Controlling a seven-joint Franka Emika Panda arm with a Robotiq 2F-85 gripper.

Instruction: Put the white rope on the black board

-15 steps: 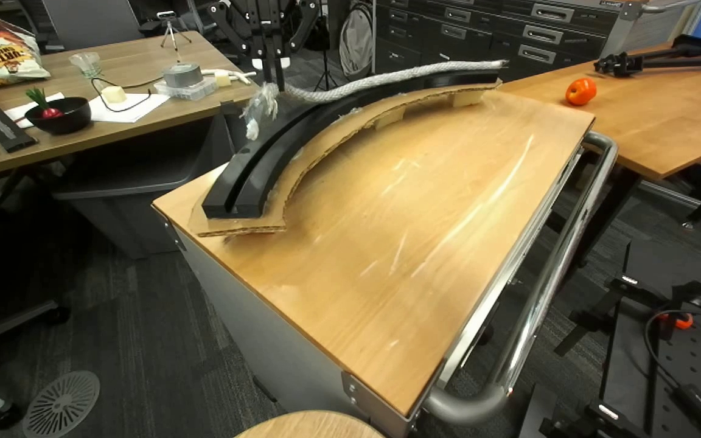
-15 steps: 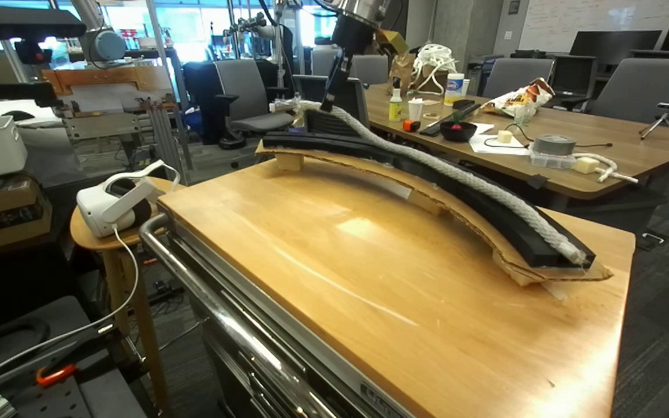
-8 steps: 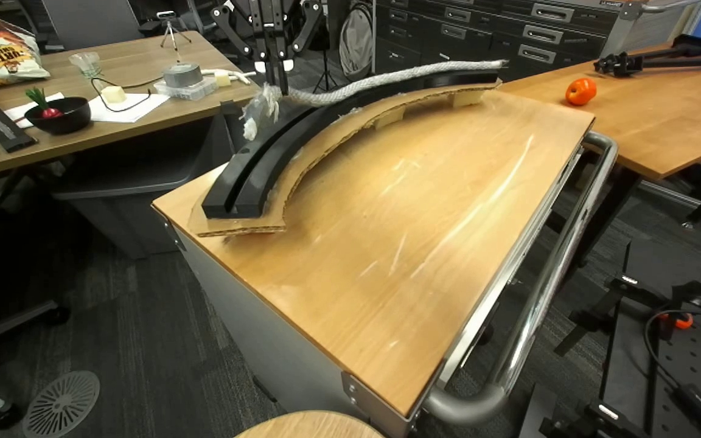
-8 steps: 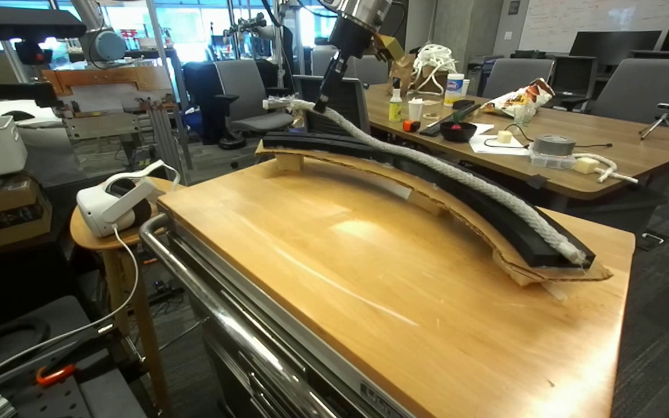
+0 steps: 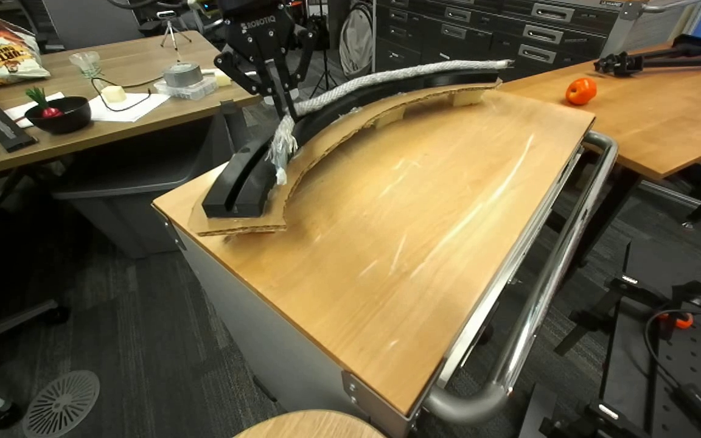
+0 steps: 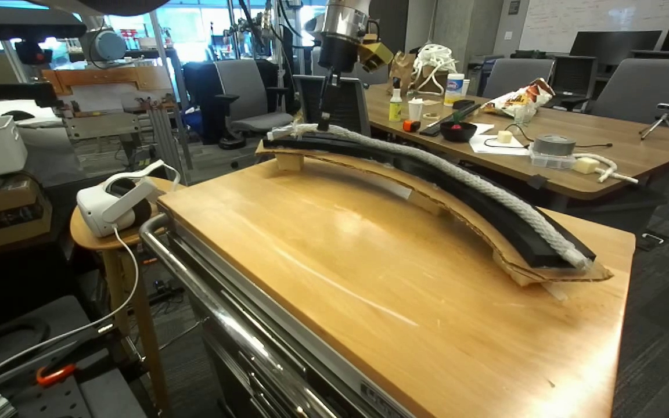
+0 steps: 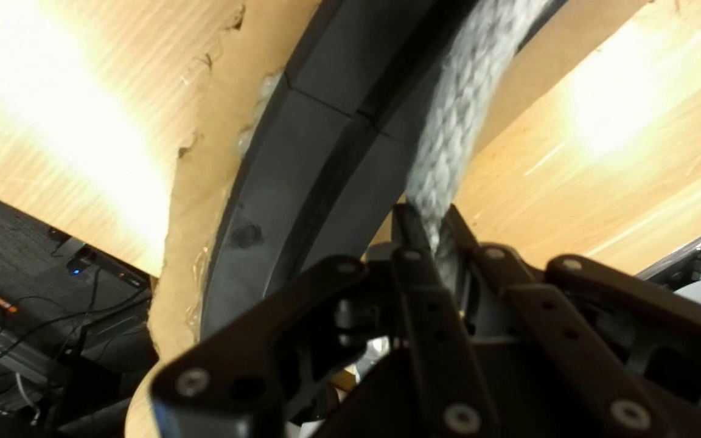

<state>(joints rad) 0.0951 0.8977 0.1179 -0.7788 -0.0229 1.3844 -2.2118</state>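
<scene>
- Pincer [image 7: 431,213] is pinching the white rope [image 7: 460,109] close to its frayed end [image 5: 283,143], fingertips snug on both sides.
- It's lower than half a second ago, so the rope comes down with it, sagging much nearer the black board [image 7: 292,140] under the pincer. Can't tell if it's touching there.
- It's also over sideways: the frayed end hangs past the board's inner edge, above the cardboard [image 5: 326,140], instead of off the outer side.
- Far from the pincer, the rope looks laid on the board already.
- The groove [image 7: 333,182] sits just beside the pincer, toward the outside of the curve. Imo it's overshooting a bit and wants nudging back before letting go. Nearly done, I'd guess.
</scene>
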